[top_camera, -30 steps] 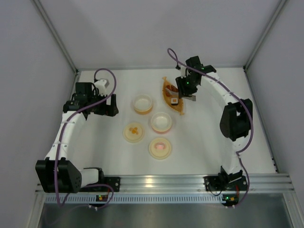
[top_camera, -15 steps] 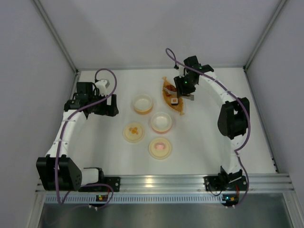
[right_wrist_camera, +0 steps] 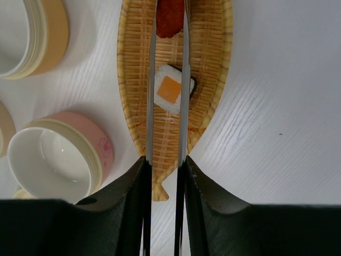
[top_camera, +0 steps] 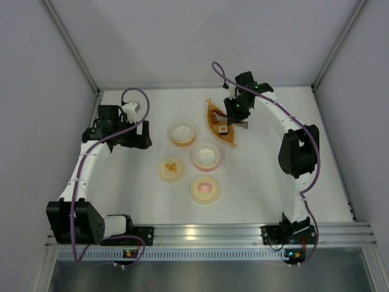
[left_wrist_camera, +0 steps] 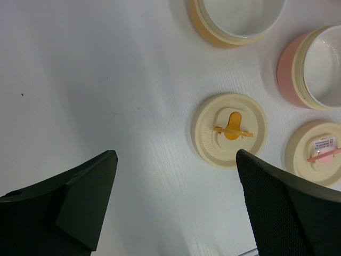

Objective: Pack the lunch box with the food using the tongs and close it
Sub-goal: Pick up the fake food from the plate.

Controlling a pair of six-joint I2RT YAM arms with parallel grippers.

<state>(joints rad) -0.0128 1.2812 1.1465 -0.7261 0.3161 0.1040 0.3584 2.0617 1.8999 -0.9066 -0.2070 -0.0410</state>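
My right gripper (right_wrist_camera: 165,165) is shut on the silver tongs (right_wrist_camera: 151,106), whose two arms reach out over the orange woven boat dish (right_wrist_camera: 210,64). Between the arms lie the white roll with an orange centre (right_wrist_camera: 171,89) and, further along, the reddish lump (right_wrist_camera: 169,18). The right arm crosses the roll's dark edge, and the tongs' tips run out of the frame. From above, the right gripper (top_camera: 237,112) hangs over the dish (top_camera: 216,115). The lunch box stands open as an orange bowl (top_camera: 182,132) and a pink bowl (top_camera: 206,156). My left gripper (left_wrist_camera: 175,160) is open and empty.
Two cream lids lie flat in front of the bowls, one with an orange handle (left_wrist_camera: 229,130) and one with a pink handle (left_wrist_camera: 314,154). The left gripper (top_camera: 143,135) hovers to the left of the orange bowl. White walls close in the table at the back and both sides.
The right gripper has shifted slightly left and further back along the dish, and the tongs' arms have been squeezed closer together. The left arm has not moved.
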